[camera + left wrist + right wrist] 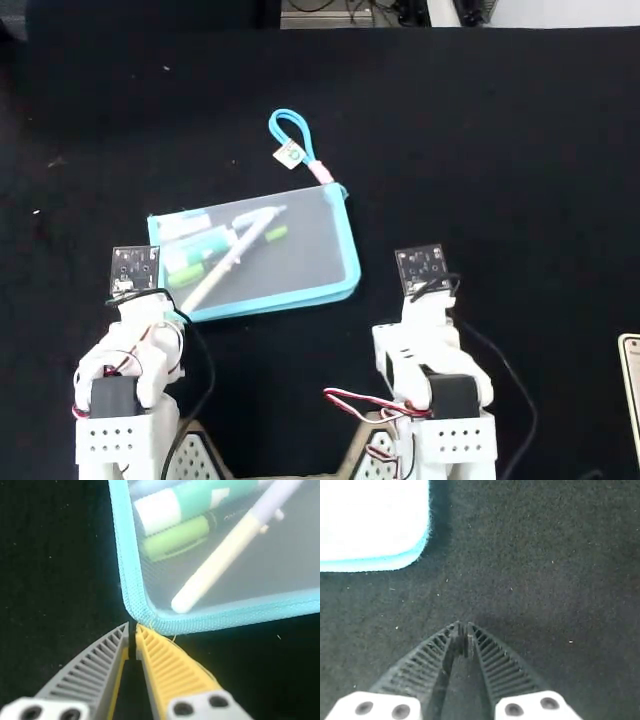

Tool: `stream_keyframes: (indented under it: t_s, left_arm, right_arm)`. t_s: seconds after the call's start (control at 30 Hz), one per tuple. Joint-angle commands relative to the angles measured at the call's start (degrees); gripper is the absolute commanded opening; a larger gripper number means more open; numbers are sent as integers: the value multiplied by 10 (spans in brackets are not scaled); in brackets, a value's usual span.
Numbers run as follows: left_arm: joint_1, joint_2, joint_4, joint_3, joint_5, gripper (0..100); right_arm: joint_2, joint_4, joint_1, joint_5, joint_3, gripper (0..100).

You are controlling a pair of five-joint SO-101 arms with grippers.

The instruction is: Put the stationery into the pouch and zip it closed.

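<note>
On the black bench, ahead of both arms: pouch lying flat, stationery inside, seemingly zipped.
Left tool shut, tips at the pouch's near corner, probably pinning it steady; right tool likewise shut, idle over bare bench, just off the other corner.

The right hand, its tips together, hangs over black cloth near the pouch.

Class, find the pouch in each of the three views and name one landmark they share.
High view: pouch near the middle of the table.
Left wrist view: its corner right by the left gripper tips.
Right wrist view: a corner just off the right gripper.
Shared landmark: its turquoise border.
</note>
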Motion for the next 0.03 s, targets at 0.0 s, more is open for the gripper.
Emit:
stream_keyframes:
  t_s: [0.0]
  left_arm:
    - [-3, -1, 3, 13, 9, 30]
  right_arm:
    - [-54, -4, -7, -1, 3, 11]
